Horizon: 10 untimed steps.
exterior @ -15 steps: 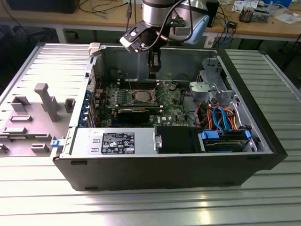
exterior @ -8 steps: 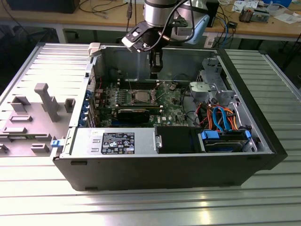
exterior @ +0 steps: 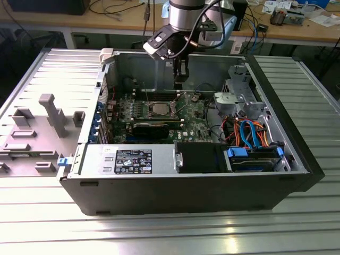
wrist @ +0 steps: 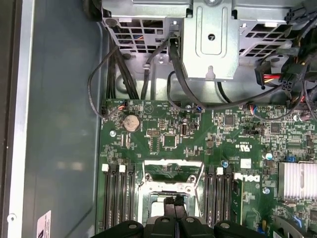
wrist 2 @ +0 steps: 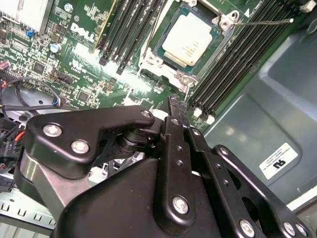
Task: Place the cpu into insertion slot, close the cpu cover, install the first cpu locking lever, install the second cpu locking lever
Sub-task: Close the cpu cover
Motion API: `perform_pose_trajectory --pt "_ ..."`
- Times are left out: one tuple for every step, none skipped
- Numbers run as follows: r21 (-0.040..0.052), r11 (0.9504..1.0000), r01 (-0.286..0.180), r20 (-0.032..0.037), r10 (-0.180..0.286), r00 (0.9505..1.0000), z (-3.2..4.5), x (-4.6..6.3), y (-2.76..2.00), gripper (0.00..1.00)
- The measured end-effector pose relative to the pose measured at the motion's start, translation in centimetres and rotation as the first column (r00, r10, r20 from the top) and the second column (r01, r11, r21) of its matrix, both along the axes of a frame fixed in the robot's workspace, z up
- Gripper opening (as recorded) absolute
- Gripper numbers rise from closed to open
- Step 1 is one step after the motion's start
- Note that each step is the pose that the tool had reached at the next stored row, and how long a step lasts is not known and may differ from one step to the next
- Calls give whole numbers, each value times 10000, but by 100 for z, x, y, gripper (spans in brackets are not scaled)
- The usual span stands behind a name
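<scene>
The claw (wrist 2: 176, 105) hangs over the board inside the open case (exterior: 186, 196), which sits on the ribbed metal desk (exterior: 159, 234). Its fingers are pressed together with nothing between them, and their tips are near the slot (wrist 2: 212, 53) but not touching it. The cpu (wrist 2: 190, 40) already lies flat in the slot, pale metal top up and square to the rim. In the first wrist view the cover (wrist: 173, 162) looks swung up off the chip, with green board showing through its window, so it seems not yet closed. A thin wire lever (wrist 2: 262, 21) juts out sideways from the socket corner, unlatched.

As a judgement, the cpu is light, rigid and slick on top, with a fragile contact side, so it should only be held by its edges, and seated as it is it needs no further grip. The cover is thin, stiff sheet metal on a hinge, best pushed on its free edge. The lever is springy wire that will resist, best caught near its bent end
</scene>
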<state>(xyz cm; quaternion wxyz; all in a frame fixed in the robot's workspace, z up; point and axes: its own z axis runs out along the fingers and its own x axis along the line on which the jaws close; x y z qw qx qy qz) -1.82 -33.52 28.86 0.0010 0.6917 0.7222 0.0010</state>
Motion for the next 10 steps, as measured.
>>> perform_pose_trajectory --pt "0 10000 0 0 0 10000 -3 9 0 11" --pt "0 10000 0 0 0 10000 -6 16 1 11" --pt "0 10000 0 1 0 10000 -11 28 1 11" --pt "0 10000 0 0 0 10000 -15 42 1 11" --pt "0 10000 1 0 -1 10000 -17 51 1 11" --pt "0 10000 1 0 -1 10000 -19 61 1 11" --pt "0 10000 0 0 0 10000 -21 73 2 11" --pt "1 10000 0 -1 0 10000 -22 84 2 11" --pt "1 10000 -2 -6 2 10000 -24 104 3 11" --pt "1 10000 -2 -9 2 10000 -25 115 3 11"
